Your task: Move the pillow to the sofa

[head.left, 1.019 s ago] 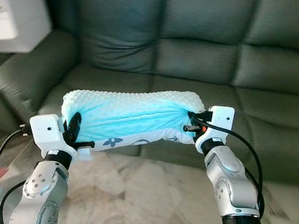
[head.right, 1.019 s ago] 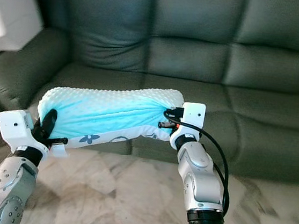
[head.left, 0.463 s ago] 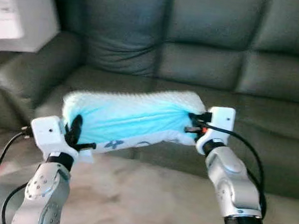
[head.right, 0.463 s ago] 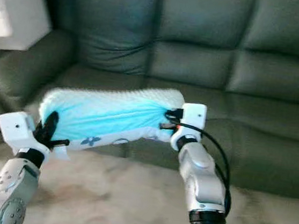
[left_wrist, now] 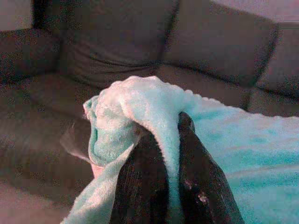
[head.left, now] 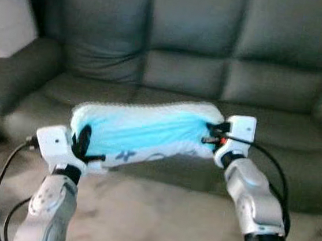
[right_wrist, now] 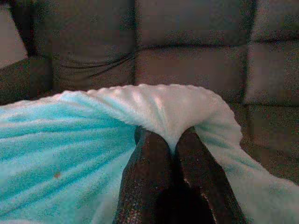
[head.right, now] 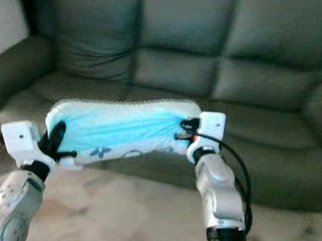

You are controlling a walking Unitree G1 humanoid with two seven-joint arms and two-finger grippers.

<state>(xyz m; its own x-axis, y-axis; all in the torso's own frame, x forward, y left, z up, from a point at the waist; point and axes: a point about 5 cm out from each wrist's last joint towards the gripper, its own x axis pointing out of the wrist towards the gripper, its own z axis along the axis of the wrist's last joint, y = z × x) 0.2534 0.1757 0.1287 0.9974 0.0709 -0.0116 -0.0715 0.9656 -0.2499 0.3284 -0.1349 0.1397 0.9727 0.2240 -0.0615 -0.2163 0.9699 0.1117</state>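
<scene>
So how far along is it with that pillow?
Pickup looks done: the pillow hangs in the air, stretched between the left gripper and the right gripper, each pinching one end. In hand: carrying it, with the sofa right ahead. Left: get it over the seat, set it down and let go.

Head pair looks forward and down; each wrist camera looks along its own jaws.

Both eye views share one slightly blurred scene: the sofa (head.left: 172, 69) from 9 to 3 o'clock, the pillow (head.left: 142, 131) near centre, arms rising from 7 and 5. Wrist views sit very close on pillow fabric, with sofa cushions behind.
</scene>
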